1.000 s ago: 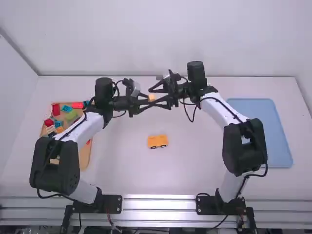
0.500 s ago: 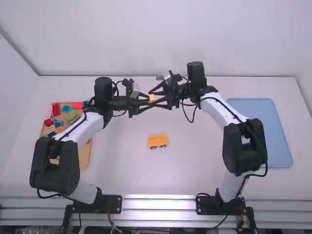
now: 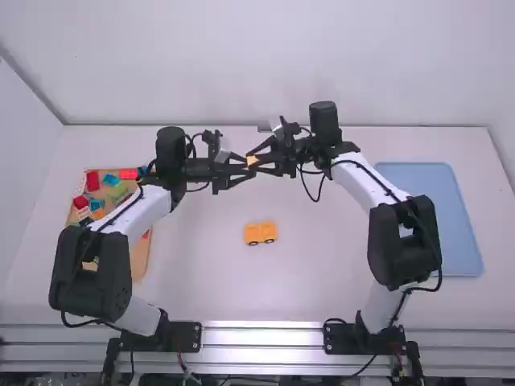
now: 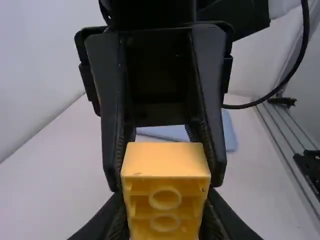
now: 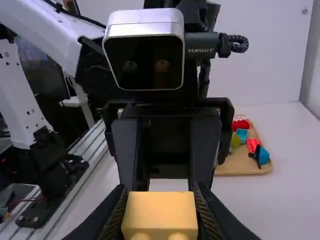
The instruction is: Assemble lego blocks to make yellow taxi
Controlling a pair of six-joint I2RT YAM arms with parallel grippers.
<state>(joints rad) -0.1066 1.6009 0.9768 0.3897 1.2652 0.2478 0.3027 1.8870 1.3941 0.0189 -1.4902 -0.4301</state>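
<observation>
High above the table's middle, my left gripper and right gripper meet tip to tip at a small yellow block. In the left wrist view the block shows two round shapes on its near face; my left gripper is shut on it, with the right gripper's fingers along its far sides. The right wrist view has the block between the fingers of my right gripper, also shut on it. A yellow car piece with dark wheels rests on the table.
A wooden tray of mixed coloured blocks lies at the left, partly beneath the left arm. The blue tray is at the right, beside the right arm. A wall stands behind the table.
The right gripper's fingers have drawn closer together around the block, and the block has tilted slightly. Both arms and the car piece have stayed nearly in place.
</observation>
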